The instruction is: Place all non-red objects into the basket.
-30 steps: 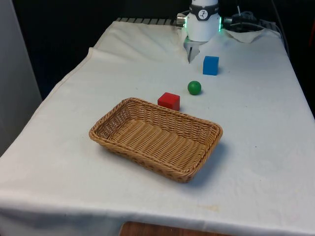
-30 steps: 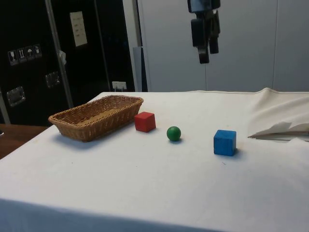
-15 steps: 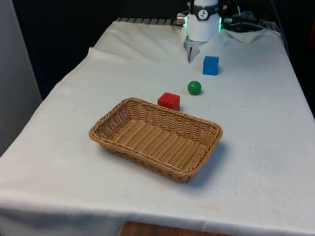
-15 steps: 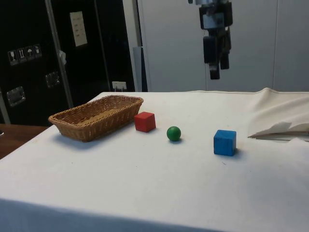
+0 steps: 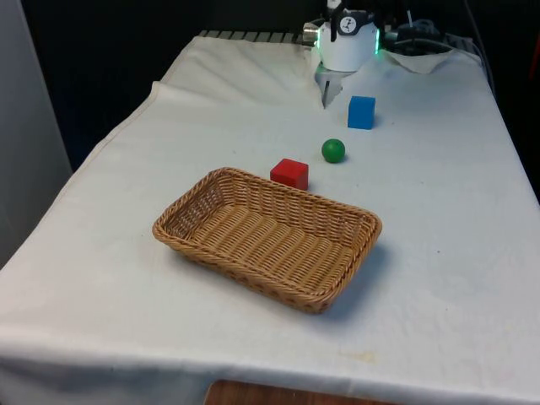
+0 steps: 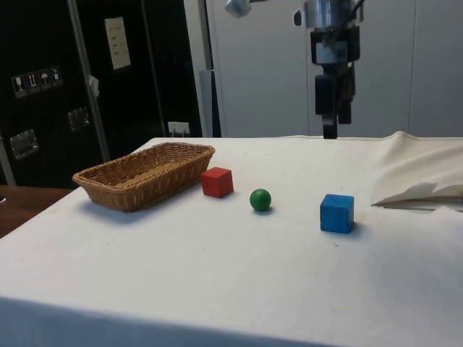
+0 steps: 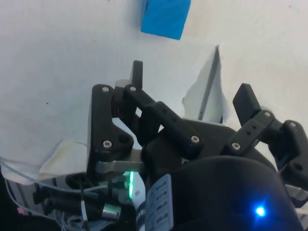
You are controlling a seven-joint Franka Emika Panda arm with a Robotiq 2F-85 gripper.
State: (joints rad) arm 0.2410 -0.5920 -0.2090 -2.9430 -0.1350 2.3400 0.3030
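A blue cube point(image 5: 361, 111) point(image 6: 337, 212) point(image 7: 166, 17) sits at the far end of the table. A green ball point(image 5: 333, 150) point(image 6: 260, 199) lies closer to the basket, and a red cube point(image 5: 289, 173) point(image 6: 217, 181) stands just beyond the far rim of the wicker basket point(image 5: 337, 221) point(image 6: 116, 177). Nothing lies in the basket. My gripper point(image 6: 330, 132) point(image 7: 190, 79) hangs well above the cloth, open and with nothing between its fingers, almost over the blue cube but a little behind it.
The white cloth is rumpled into a raised fold point(image 6: 423, 189) point(image 5: 325, 91) at the far end near the blue cube. Cables point(image 5: 422, 35) lie at the far corner on the front view's right.
In the side view the gripper has moved right and come down, from above the ball's side to nearly over the blue cube. The objects have not moved.
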